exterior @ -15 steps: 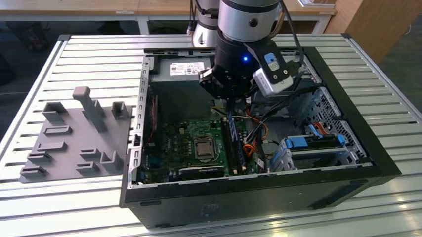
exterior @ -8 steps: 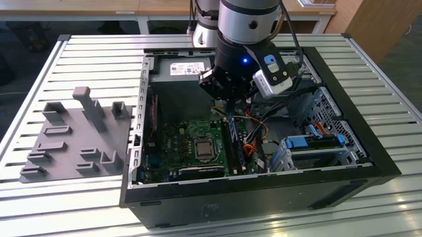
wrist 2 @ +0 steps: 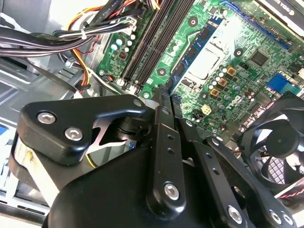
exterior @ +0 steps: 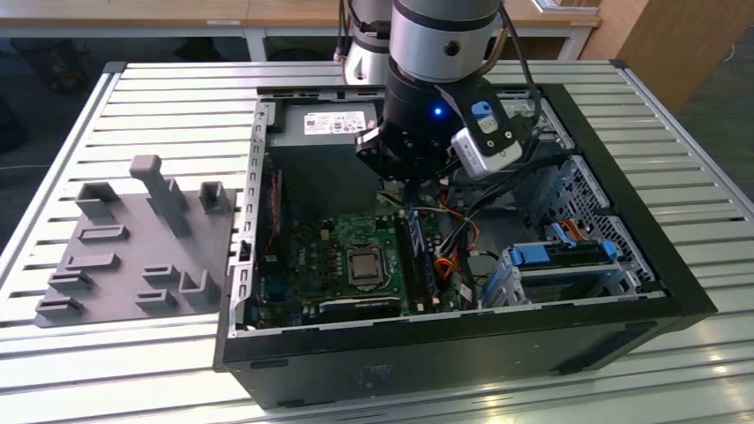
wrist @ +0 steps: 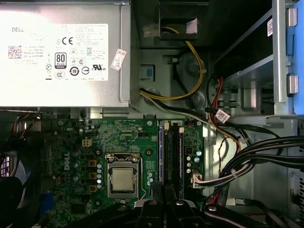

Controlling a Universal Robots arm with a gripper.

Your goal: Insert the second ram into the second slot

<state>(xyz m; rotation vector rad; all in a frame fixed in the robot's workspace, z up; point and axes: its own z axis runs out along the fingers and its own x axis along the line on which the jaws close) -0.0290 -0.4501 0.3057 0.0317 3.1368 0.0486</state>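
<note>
Your gripper, jaws together, hovers at one end of the second ram, already upright on the motherboard just ahead, full seating unclear.

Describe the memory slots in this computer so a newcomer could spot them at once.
Start with the open black computer case on the slatted table and find the green motherboard inside. Just to the exterior view's right of the square silver processor socket run the memory slots: long, thin, parallel dark strips.
</note>
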